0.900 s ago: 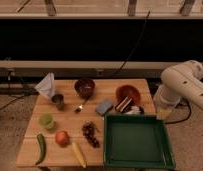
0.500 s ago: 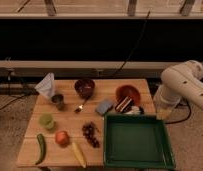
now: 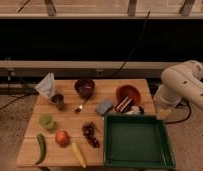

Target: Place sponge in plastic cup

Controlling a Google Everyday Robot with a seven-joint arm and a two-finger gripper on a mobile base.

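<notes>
The sponge (image 3: 103,106), a small flat light-blue pad, lies on the wooden table (image 3: 70,124) near the middle, and nothing is touching it. It sits just past the far left corner of the big green tray (image 3: 109,142), between a spoon (image 3: 81,106) on its left and a dark red and white thing (image 3: 123,104) on its right; I cannot tell what that thing is. The plastic cup (image 3: 46,120), short and light green, stands upright near the left side of the table, well apart from the sponge. Just behind the plastic cup is a small dark metal cup (image 3: 58,101), and behind that a pale folded cloth (image 3: 46,85) stands up in a point. A dark brown bowl (image 3: 85,87) sits at the back of the table, with the spoon just in front of it. An orange-red bowl (image 3: 129,92) sits at the back right. In front of the plastic cup lie a red tomato (image 3: 62,137), a long green vegetable (image 3: 40,148), a long yellow thing (image 3: 78,153) that may be a banana, and a bunch of dark grapes (image 3: 90,133). The white robot arm (image 3: 185,82) bends beside the right edge of the table. The gripper (image 3: 164,110) hangs at its low end, off the right side of the table and far from the sponge, with its fingers spread apart and nothing in them.
</notes>
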